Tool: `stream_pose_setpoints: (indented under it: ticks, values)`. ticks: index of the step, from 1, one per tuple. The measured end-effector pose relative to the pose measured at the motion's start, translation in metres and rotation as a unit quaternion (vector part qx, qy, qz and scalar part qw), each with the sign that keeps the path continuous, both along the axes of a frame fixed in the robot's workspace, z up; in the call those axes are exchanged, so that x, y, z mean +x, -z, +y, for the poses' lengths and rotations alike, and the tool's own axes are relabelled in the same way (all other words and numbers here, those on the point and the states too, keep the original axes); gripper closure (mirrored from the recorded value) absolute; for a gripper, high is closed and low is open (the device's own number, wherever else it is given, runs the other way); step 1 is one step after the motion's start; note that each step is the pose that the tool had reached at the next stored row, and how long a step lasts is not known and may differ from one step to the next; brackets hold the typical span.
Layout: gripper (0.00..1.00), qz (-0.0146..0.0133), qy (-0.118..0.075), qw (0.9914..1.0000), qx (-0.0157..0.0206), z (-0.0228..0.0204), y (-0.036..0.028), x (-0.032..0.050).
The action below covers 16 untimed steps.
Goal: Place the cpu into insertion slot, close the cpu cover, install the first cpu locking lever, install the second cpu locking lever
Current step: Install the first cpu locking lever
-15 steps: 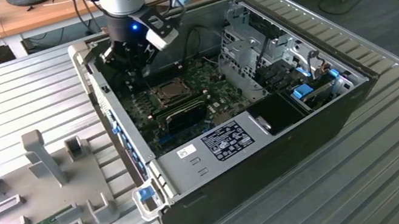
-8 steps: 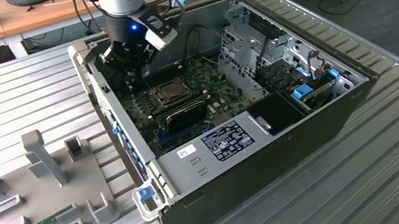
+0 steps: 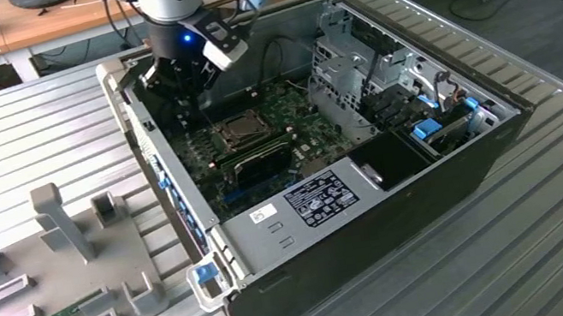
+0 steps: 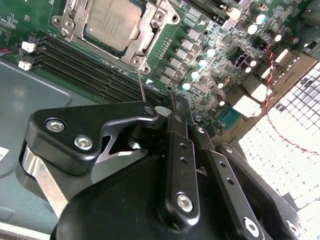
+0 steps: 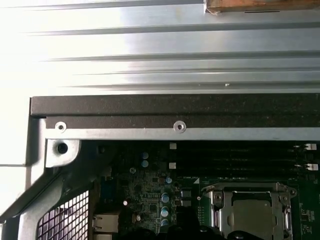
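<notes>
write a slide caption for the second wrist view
gripper at a thin locking lever beside the insertion slot, cpu seated under the closed cpu cover

A lab workshop is suggested by the ribbed metal bench (image 3: 9,128), wooden desks (image 3: 49,23) at the far side and grey flooring (image 3: 547,15).

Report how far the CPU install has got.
Done, by the look of it: the cpu sits in the insertion slot, and the cpu cover lies flat around it.
In hand: the gripper is at the top end of a thin locking lever that looks raised off the socket's corner.
Left: that lever is not down. I cannot tell the state of the second lever.
</notes>
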<state>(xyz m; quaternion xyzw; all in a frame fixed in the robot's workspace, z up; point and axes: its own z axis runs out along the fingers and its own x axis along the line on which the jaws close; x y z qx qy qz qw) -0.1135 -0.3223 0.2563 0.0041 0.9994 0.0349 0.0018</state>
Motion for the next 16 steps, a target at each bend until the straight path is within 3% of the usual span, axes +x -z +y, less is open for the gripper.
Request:
stream_pose_setpoints:
  ticks: [7,16]
  values:
    - [0.90,-0.0001,0.000,0.99999,0.0038,0.0031,0.0009,-0.0002]
    - [0.90,-0.0001,0.000,0.99999,0.0053,0.0042,0.0012,-0.0001]
